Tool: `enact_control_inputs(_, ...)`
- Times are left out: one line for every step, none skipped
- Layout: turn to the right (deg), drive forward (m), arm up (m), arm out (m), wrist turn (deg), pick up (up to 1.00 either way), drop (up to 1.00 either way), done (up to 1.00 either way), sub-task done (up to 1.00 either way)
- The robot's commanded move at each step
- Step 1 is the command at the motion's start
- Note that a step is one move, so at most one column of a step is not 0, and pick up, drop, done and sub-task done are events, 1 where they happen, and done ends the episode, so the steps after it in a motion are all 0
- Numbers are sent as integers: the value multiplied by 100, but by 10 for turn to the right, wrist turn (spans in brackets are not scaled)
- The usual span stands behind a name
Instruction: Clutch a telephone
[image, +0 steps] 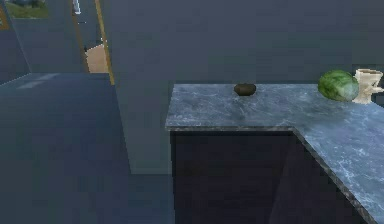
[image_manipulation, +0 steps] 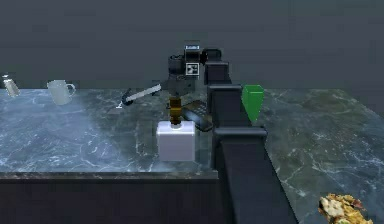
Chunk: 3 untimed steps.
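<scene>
Because the arm reaches toward the tabletop's far edge, its end effector sits near a slim grey thing, likely the telephone; whether it holds anything, I cannot tell.

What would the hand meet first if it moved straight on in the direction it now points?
Probably the white mug, but depth is unclear. The hand points toward the arm side view's left over the counter, with a knife lying on the countertop between it and the mug.
</scene>
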Motion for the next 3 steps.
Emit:
enact_control_inputs(0, 0, 0, 0, 450, 0, 0, 0, 0)
enact_control_inputs(0, 0, 0, 0, 270, 0, 0, 0, 0)
enact_control_inputs(0, 0, -14, 0, 0, 0, 0, 0, 0)
